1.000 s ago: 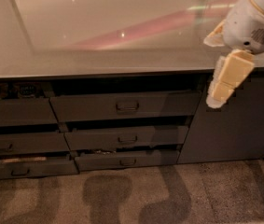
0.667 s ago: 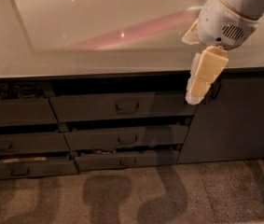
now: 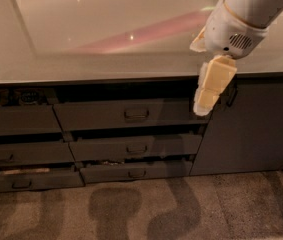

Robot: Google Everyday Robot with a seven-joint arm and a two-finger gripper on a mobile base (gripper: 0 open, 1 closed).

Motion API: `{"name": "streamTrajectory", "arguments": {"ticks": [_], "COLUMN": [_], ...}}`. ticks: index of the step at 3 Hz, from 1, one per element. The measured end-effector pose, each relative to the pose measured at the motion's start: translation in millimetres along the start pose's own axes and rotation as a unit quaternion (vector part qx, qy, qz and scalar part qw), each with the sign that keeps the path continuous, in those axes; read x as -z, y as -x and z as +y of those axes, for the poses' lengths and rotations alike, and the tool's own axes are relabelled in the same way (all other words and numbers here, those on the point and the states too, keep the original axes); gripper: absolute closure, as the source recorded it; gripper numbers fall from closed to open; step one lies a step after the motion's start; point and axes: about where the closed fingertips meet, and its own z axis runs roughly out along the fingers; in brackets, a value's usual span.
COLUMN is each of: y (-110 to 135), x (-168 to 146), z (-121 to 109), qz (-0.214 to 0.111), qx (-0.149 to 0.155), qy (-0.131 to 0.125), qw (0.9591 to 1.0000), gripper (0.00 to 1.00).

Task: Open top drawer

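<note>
Hanging just below the countertop [image 3: 106, 39] edge, my gripper [image 3: 202, 105] points downward at the right end of the top drawer [image 3: 96, 117], right of its central handle [image 3: 136, 114]. Judged an approach posture, no grasp yet. It is open.

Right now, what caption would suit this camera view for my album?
The gripper hangs before the counter edge, near the top drawer's right end, away from its handle.
</note>
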Motion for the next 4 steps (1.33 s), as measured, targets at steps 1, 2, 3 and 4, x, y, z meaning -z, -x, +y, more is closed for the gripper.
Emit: {"name": "streamTrajectory", "arguments": {"ticks": [1, 2, 3, 4], "y": [-17.8, -32.8, -32.7, -31.4], "x": [-40.8, -75.7, -75.7, -71.4], "z": [-6.5, -15.2, -15.2, -11.2], "qz": [0.009, 0.011, 0.011, -0.002], "qx": [-0.013, -0.025, -0.025, 0.010], "qy": [0.041, 0.076, 0.076, 0.040], "qw": [0.9990, 0.9967, 0.9967, 0.9992], "gripper": [0.00, 0.00, 0.00, 0.00]}}
